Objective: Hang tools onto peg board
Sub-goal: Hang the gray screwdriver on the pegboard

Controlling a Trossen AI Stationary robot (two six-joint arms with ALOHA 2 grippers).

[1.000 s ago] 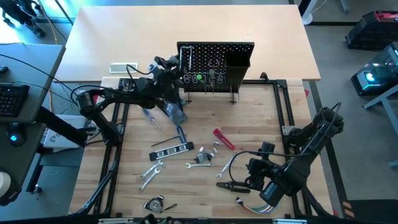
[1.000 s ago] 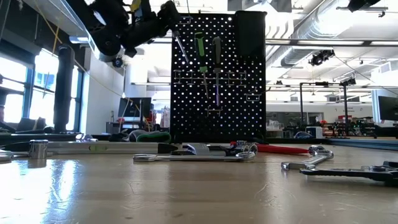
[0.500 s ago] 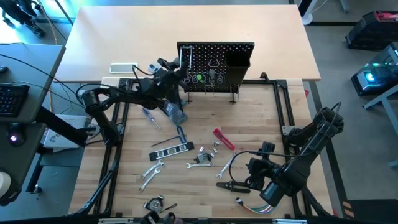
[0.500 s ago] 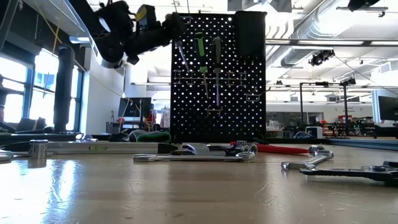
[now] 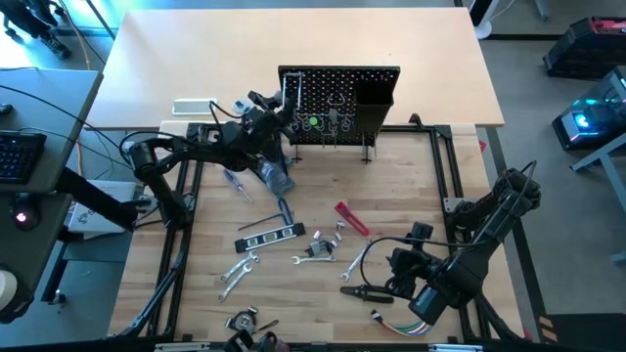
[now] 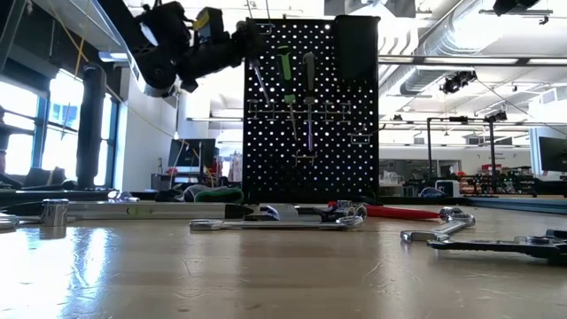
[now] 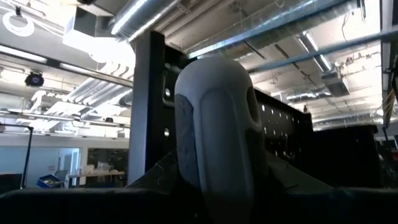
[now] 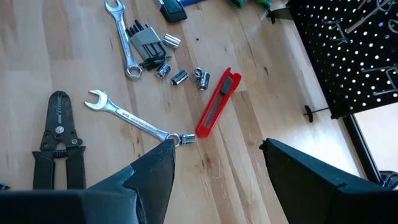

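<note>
The black peg board [image 5: 337,103] stands upright at the table's far middle, with a black box bin [image 5: 372,98] on its right part. A green-handled tool [image 6: 285,66] and a dark-handled tool [image 6: 307,71] hang on it. My left gripper [image 5: 277,114] is at the board's upper left edge, shut on a grey-handled tool [image 7: 214,137] whose thin metal shaft [image 6: 259,81] slants down in front of the board. My right gripper [image 5: 401,274] is open and empty, low over the table's near right, and also shows in its wrist view [image 8: 217,168]. My left gripper pinches the tool's grey handle [image 7: 214,155] between its two fingers, with the rounded butt end facing the wrist camera. The fingers come roughly level from the table's left. The tool is lifted clear of the table, its shaft pointing down and toward the board.
Loose on the table lie a red-handled tool [image 5: 351,219], a black level [image 5: 269,235], silver wrenches [image 5: 238,269], a blue-handled tool [image 5: 235,183], black pliers [image 5: 367,291] and a bundle of coloured wires [image 5: 401,323]. A black frame [image 5: 181,244] borders the work area.
My left gripper has moved down a little at the peg board with the grey-handled tool, keeping its shaft in front of the board's left edge. It has kept nearly still for the last half second.
</note>
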